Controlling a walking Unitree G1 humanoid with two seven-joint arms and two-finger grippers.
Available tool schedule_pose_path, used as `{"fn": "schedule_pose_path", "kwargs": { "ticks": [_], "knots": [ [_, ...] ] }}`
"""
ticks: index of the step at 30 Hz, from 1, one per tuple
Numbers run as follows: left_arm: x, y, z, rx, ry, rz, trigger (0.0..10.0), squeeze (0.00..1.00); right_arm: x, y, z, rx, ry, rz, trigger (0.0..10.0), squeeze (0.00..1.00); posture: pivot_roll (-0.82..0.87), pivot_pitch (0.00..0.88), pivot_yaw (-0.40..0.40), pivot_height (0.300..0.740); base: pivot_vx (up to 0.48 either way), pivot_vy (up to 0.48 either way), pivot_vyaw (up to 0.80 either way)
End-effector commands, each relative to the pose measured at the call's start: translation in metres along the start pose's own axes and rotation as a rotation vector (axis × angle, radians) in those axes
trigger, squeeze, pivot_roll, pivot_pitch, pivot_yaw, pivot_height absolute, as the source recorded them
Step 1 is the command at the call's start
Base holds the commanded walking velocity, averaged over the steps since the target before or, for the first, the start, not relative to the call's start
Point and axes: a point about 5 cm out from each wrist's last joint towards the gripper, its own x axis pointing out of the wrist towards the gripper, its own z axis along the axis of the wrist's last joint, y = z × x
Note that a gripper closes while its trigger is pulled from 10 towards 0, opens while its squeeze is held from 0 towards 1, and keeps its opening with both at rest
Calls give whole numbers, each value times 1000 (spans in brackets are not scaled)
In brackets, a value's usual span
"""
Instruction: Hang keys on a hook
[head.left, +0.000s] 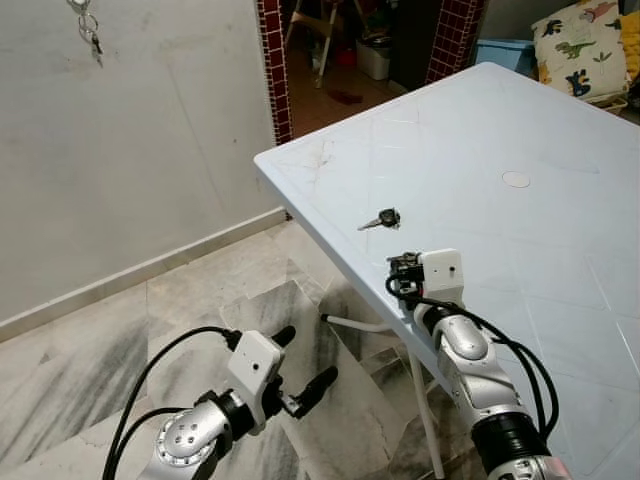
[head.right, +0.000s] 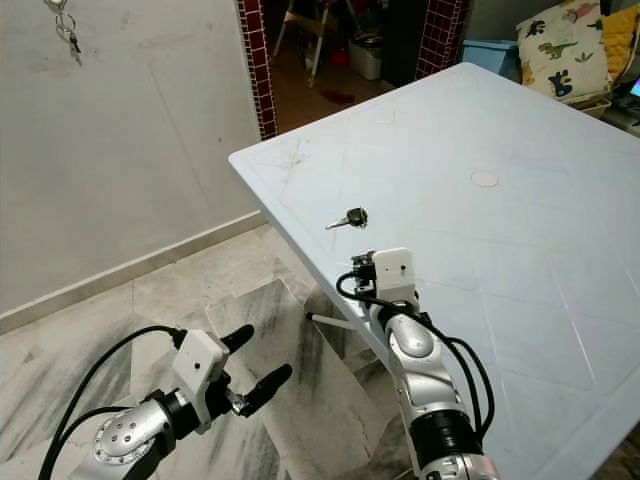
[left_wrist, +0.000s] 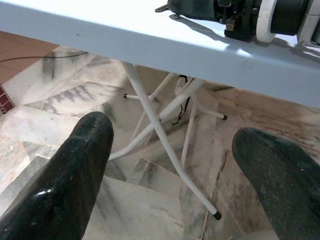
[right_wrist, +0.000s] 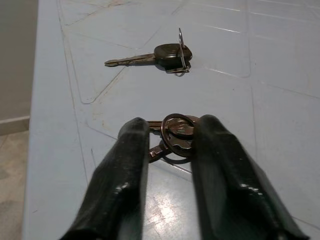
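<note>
A bunch of keys on a ring (right_wrist: 176, 135) lies on the pale blue table (head.left: 480, 130) close to its near edge. My right gripper (right_wrist: 172, 131) rests low on the table top, its two black fingers on either side of the ring. Just beyond it lies a single black-headed key (head.left: 381, 219) with its own small ring. High on the white wall at the far left, another set of keys (head.left: 88, 28) hangs from a hook. My left gripper (head.left: 308, 354) hovers open over the floor, below and left of the table edge.
The table's white folding legs (left_wrist: 160, 125) stand over the marble floor (head.left: 200, 290) under the near corner. A doorway with red brick pillars (head.left: 272, 60) opens behind the table. A dinosaur-print cushion (head.left: 578, 42) sits at the far right.
</note>
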Motion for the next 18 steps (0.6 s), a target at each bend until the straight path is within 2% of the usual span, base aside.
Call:
{"fn": "schedule_pose_path", "kwargs": {
  "ticks": [1,18],
  "knots": [
    [-2,1,-3,1,12,4,10000,0,-1,-1,-10,23,53,-11,0,0,38,101,59,740,0,0,0],
    [-3,0,-1,-3,11,5,10000,0,-2,1,-12,33,53,-5,0,0,40,106,62,740,0,0,0]
  ]
}}
